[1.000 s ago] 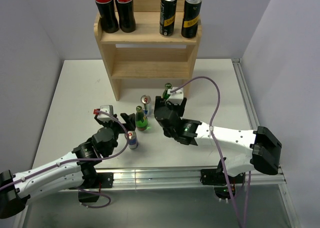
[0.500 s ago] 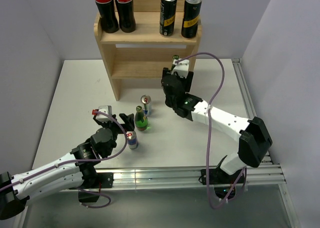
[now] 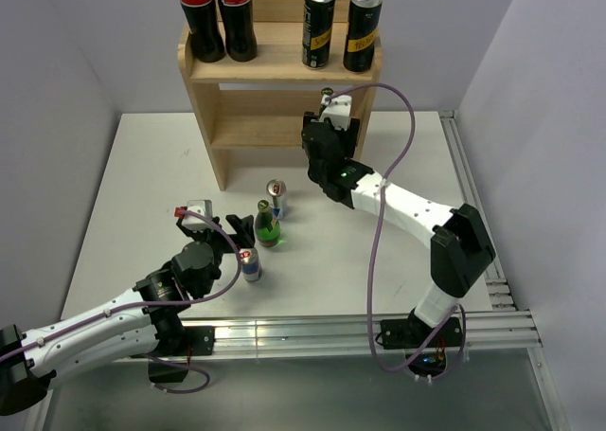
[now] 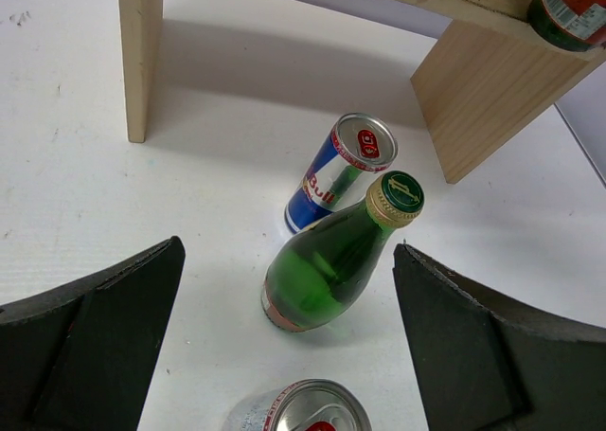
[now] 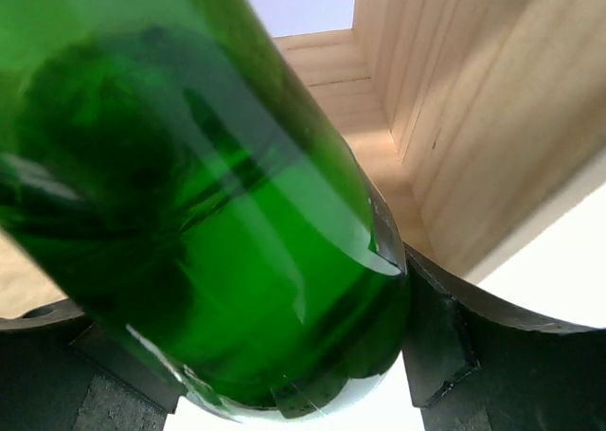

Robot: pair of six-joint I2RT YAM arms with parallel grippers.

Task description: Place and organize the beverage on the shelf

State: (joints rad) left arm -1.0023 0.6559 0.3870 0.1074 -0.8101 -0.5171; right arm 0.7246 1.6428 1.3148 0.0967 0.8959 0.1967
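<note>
Top view: shelf at upper centre. Top tier holds two cola bottles on the left and two black cans on the right. Right hand is clamped on the held green bottle at the right end of the middle tier. Left hand is lower left, spread wide, gripping nothing.

Left wrist: loose green bottle is centre frame on the worktop, just beside the Red Bull can. A second can sits at the bottom edge between the fingers.

Right wrist: the held green bottle fills the frame, with the shelf side panel at right. Can't tell whether it rests on the board.
</note>
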